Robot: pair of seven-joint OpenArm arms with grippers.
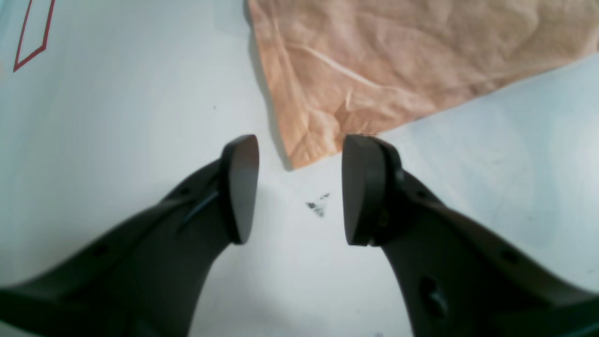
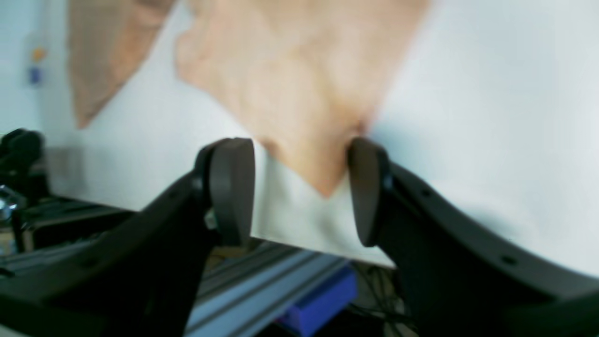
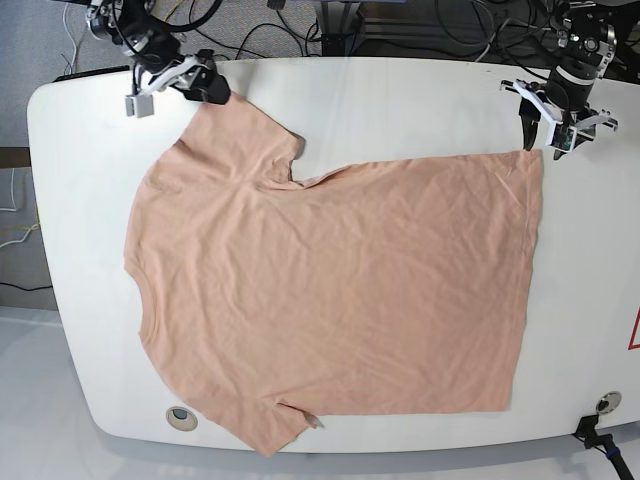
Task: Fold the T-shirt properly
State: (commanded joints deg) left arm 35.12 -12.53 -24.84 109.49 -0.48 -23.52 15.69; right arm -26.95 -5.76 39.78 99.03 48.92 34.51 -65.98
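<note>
T-shirt (image 3: 330, 300) spread flat on the white desk (image 3: 400, 95), long axis running left–right. Left gripper (image 1: 299, 189) at upper right, fingers open, hem corner just ahead. Right gripper (image 2: 302, 192) at upper left, fingers open astride the sleeve tip.

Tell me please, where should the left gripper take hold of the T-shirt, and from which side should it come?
Probably the hem corner. In the left wrist view that corner of the T-shirt points into the gap of the open left gripper and lies flat on the white table. Coming from off the cloth, along the table, one finger could slide under the edge.
</note>
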